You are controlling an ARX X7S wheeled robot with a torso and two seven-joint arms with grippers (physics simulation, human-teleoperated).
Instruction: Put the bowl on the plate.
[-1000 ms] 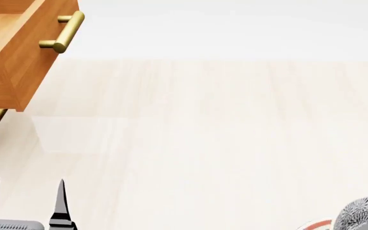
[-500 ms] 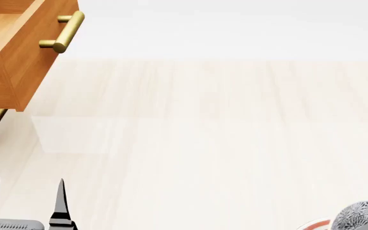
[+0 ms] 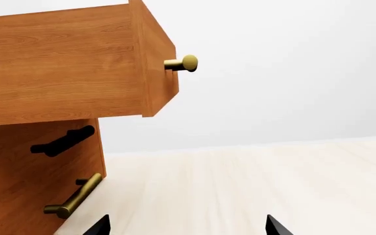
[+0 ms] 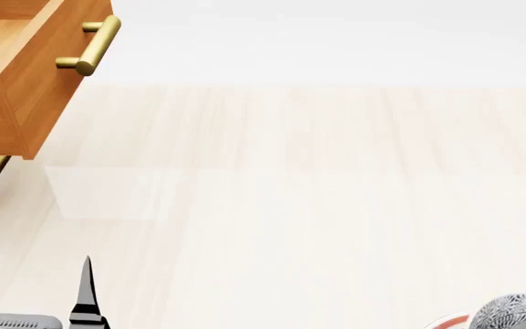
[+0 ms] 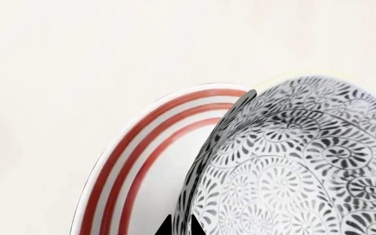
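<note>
1. Currently the right gripper (image 5: 180, 226), fingertips nearly together, pinches the bowl (image 5: 293, 166) rim over the plate (image 5: 132, 161).
2. Lower level toward the plate's centre, at 9 o'clock, then release.
3. The left gripper (image 4: 35, 288) idles, spread and empty.

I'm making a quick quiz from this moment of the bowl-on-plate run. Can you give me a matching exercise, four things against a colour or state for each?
Things:
1. bowl
2. plate
3. drawer
4. left gripper

Colour or state:
A. pulled out, brass bar handle on its front
B. white with red rings round the rim
C. grey-and-white floral pattern
D. open, dark fingertips apart, holding nothing

Pairs: 1-C, 2-B, 3-A, 4-D
</note>
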